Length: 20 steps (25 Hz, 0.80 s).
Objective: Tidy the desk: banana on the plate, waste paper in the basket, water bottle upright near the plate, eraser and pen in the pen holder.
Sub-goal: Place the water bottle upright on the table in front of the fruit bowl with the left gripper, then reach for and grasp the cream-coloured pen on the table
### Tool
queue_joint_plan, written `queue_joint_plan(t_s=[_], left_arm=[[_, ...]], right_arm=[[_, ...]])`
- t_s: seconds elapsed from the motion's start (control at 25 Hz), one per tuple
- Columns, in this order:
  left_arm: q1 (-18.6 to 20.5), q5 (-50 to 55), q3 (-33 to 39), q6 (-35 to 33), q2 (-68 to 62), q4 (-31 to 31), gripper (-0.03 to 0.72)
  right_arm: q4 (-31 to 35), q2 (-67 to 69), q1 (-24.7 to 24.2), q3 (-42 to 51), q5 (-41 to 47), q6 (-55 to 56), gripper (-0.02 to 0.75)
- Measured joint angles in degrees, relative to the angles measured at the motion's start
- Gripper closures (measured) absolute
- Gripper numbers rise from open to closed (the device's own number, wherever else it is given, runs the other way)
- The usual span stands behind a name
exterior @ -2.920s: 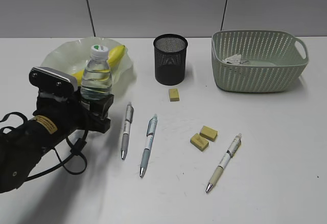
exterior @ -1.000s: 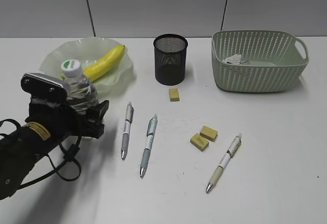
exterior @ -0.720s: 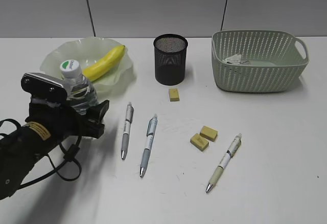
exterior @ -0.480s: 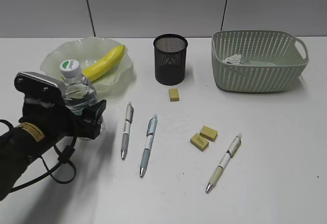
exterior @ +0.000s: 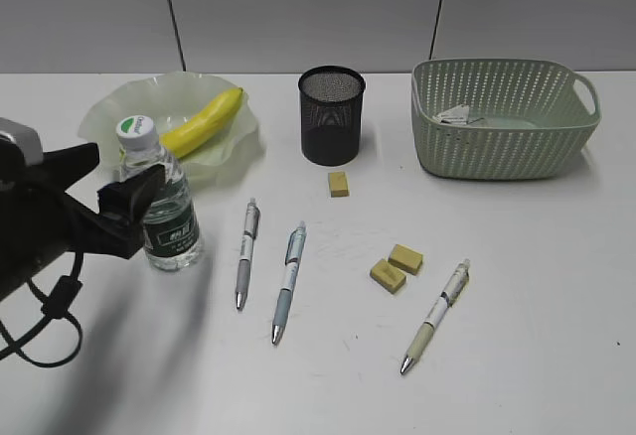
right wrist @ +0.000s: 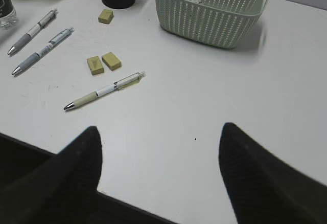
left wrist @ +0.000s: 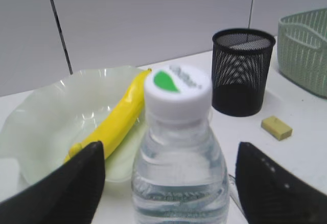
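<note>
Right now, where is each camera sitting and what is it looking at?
Exterior view: in front of the desk, looking down at a slant toward the back wall; the left arm shows at the left edge, its left gripper open beside the upright water bottle.
Left wrist view: low on the left arm, facing the water bottle's cap, with the banana on the plate behind; both dark jaws show.
Right wrist view: high on the right arm, looking down at pens, erasers and the basket; the right gripper is open.
Shared: all three show the pen holder.
</note>
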<state>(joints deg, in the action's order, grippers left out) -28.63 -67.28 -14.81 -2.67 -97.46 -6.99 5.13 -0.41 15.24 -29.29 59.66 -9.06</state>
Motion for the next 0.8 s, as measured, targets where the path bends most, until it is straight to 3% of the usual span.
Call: queue_joint_plan(t_s=[0.16,0.36,0.64,0.8], left_arm=[[0.0,12.64,-0.27,0.0,11.45,0.0,0.099],[0.0,38.22,-3.38,0.0,27.85,0.0,0.116],[0.0,81.9,-17.6,0.0,47.16,0.94,0.135],[-0.11,99.41,-23.73,0.0,56.26,1.02,0.136]], right_arm=[[0.0,0.0,0.0,0.0,0.0,0.0,0.176],[0.0,0.0,0.0,0.0,0.0,0.0,0.176],[0.0,0.0,0.0,0.0,0.0,0.0,0.176],[0.0,0.0,0.0,0.0,0.0,0.0,0.176]])
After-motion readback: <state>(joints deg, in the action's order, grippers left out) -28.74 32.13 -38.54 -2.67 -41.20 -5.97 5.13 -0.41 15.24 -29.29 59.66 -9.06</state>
